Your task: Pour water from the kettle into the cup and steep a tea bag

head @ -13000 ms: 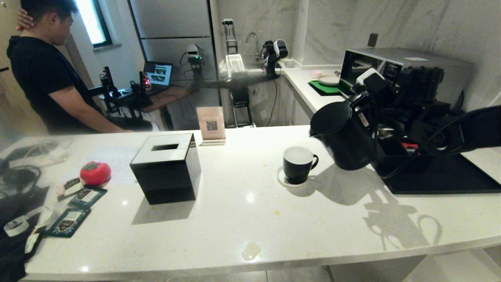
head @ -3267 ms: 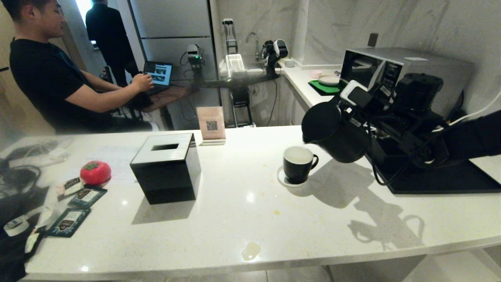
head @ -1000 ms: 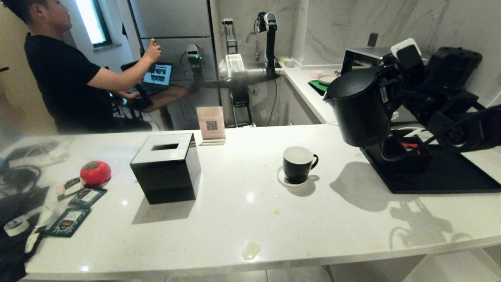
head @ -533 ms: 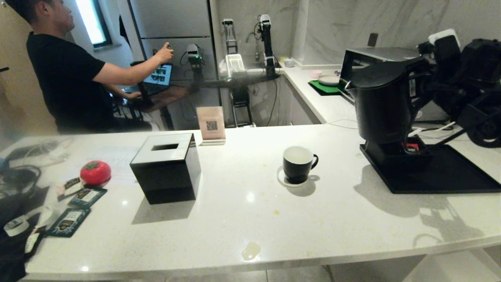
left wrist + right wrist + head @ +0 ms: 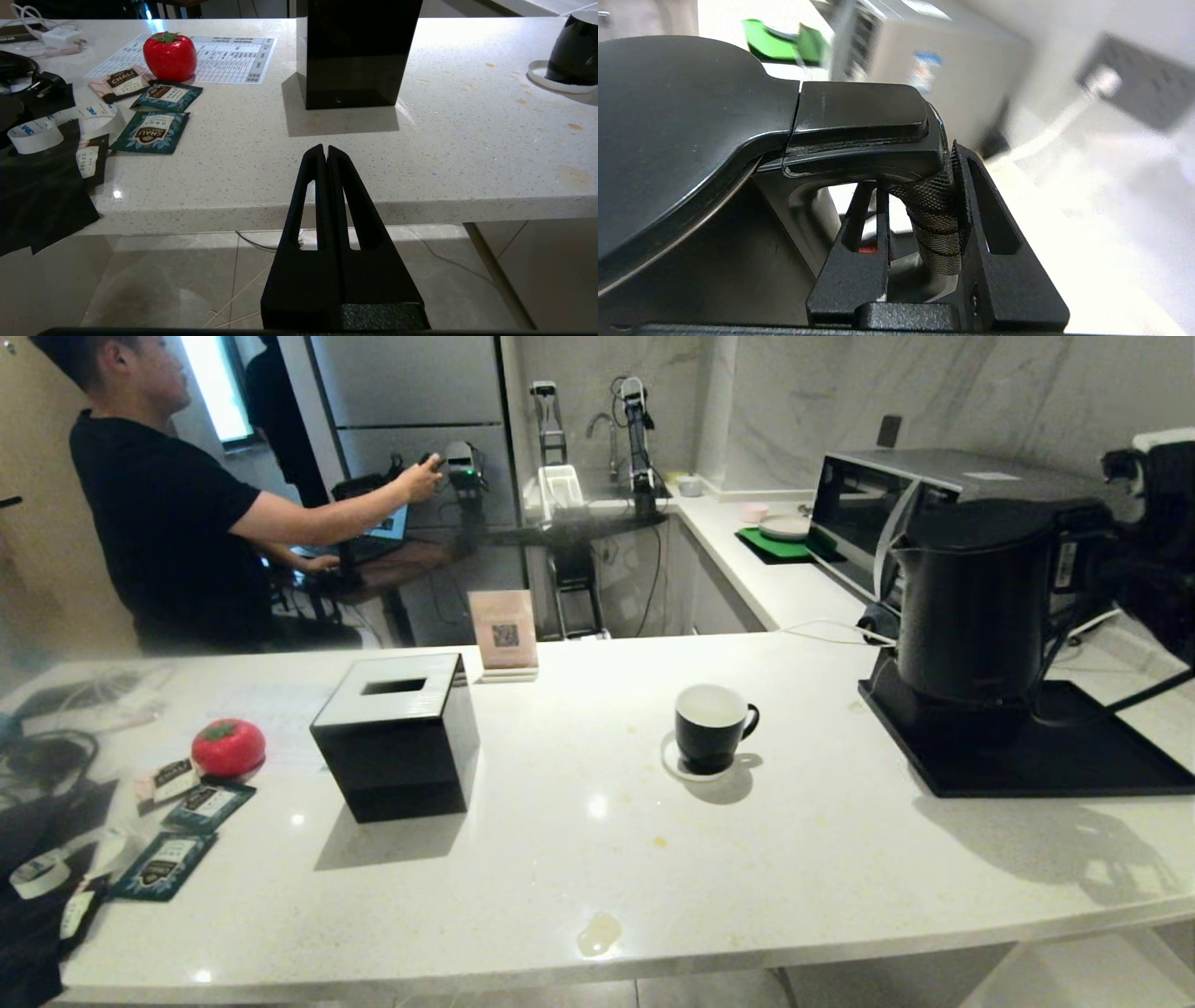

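Note:
The black kettle (image 5: 976,607) stands upright over the small black box at the back left of the black tray (image 5: 1074,761); I cannot tell whether it rests on it. My right gripper (image 5: 920,172) is shut on the kettle's wrapped loop handle (image 5: 934,214), with the flat lid (image 5: 668,116) beside it. The black cup (image 5: 711,726), white inside, sits on a white coaster (image 5: 674,761) at mid counter, left of the kettle. Teal tea bag packets (image 5: 168,863) lie at the counter's left end. My left gripper (image 5: 325,150) is shut and empty, parked just outside the counter's front edge.
A black tissue box (image 5: 397,737) stands left of centre, with a red tomato-shaped thing (image 5: 228,747) further left. A QR sign (image 5: 504,633) stands at the back edge. A microwave (image 5: 896,499) is behind the tray. A person (image 5: 159,523) stands at the back left.
My right arm has carried the kettle to the right and slightly higher, from above the tray's left edge to over the small black box. The cup has not moved.

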You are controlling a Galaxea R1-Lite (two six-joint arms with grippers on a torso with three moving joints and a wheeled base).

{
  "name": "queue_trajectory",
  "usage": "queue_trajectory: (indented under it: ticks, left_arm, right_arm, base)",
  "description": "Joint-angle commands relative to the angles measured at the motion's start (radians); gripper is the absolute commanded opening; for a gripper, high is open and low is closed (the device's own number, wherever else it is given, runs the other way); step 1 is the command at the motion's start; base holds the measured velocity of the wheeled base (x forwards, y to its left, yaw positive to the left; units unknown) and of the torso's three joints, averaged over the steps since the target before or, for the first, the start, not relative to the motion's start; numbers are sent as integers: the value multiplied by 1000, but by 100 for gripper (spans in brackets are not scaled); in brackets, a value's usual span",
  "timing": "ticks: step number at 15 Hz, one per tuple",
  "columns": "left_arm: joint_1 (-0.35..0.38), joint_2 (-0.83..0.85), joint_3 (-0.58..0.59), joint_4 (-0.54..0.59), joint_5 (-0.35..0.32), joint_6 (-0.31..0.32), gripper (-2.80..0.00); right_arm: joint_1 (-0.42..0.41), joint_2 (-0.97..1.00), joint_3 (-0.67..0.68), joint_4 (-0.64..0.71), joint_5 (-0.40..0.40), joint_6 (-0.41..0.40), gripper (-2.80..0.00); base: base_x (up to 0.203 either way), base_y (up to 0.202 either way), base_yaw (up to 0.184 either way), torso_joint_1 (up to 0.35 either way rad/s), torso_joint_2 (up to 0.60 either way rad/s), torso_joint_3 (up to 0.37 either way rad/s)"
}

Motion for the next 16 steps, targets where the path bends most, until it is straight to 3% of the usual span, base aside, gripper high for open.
queue_trajectory:
  ticks: [1, 9, 16]
  left_arm:
    - [0, 2, 0, 0, 0, -1, -280]
    - [0, 2, 0, 0, 0, -1, -280]
    - [0, 2, 0, 0, 0, -1, -280]
  right_arm:
    - [-59, -24, 33, -5, 0, 19, -280]
    - [-252, -28, 73, -2, 34, 115, -280]
    - [-364, -13, 82, 13, 35, 177, -280]
  base:
    - [0, 0, 0, 0, 0, 0]
    - [0, 0, 0, 0, 0, 0]
    - [0, 0, 0, 0, 0, 0]
